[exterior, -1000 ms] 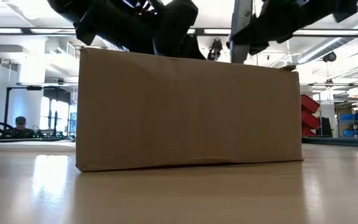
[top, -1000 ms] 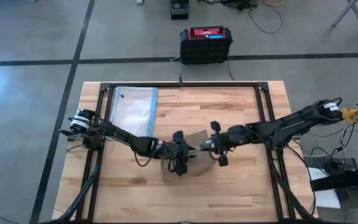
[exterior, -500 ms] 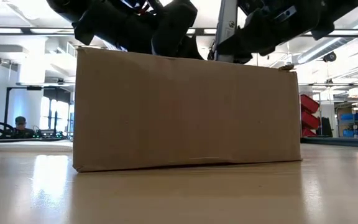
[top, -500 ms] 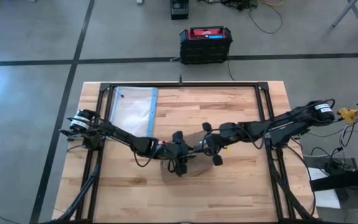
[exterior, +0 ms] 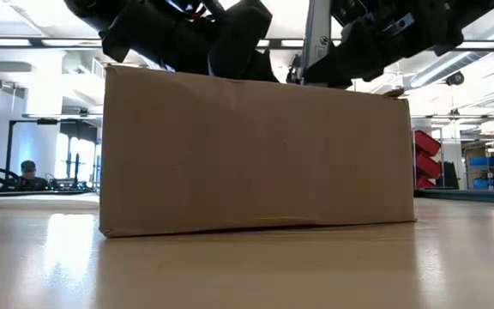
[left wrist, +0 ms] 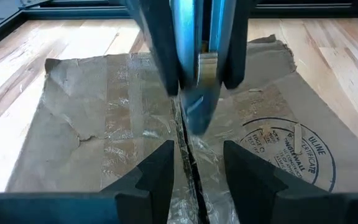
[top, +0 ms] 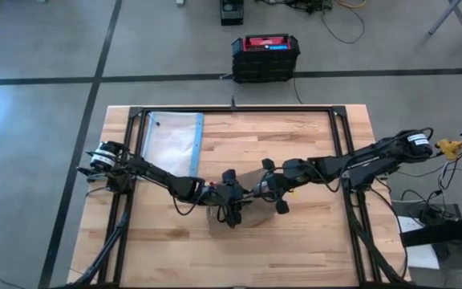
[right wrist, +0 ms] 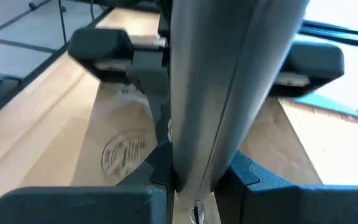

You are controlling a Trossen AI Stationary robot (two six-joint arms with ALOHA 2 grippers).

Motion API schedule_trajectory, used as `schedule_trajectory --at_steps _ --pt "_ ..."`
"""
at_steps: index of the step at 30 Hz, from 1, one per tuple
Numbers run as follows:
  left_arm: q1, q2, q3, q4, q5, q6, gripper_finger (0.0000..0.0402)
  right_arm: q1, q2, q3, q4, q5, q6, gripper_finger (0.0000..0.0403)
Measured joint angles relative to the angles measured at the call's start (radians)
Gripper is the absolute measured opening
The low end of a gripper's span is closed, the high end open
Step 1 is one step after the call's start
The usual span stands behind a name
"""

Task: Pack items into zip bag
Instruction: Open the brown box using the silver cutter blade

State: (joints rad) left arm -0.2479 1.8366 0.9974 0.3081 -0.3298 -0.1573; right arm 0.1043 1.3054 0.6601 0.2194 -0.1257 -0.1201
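The brown taped cardboard box [top: 243,210] is the landmark. Above its taped centre seam the right gripper [right wrist: 191,186] pinches a slim grey stick-like tool [right wrist: 229,87]. The left gripper [left wrist: 194,165], jaws spread, holds nothing. Keep the tip in the seam and draw it straight along. The box stamp reads "ULINE". The clear blue-edged zip bag [top: 171,140] lies well apart, at the table's far left corner.

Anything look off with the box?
The box's tape is slit; its top is creased and the tape wrinkled along the centre seam, where the right gripper holds a grey tool. The bag lies apart, flat.
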Motion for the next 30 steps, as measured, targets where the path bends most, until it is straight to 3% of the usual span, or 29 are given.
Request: schedule_trajectory --at_steps 23,30 --pt "-0.007 0.000 -0.003 -0.031 -0.005 -0.047 0.0120 0.000 -0.243 -0.028 -0.275 0.054 0.027 0.0052" --pt "-0.009 -0.001 -0.005 -0.048 -0.004 -0.060 0.0120 0.000 -0.299 -0.033 -0.376 0.115 0.026 0.0052"
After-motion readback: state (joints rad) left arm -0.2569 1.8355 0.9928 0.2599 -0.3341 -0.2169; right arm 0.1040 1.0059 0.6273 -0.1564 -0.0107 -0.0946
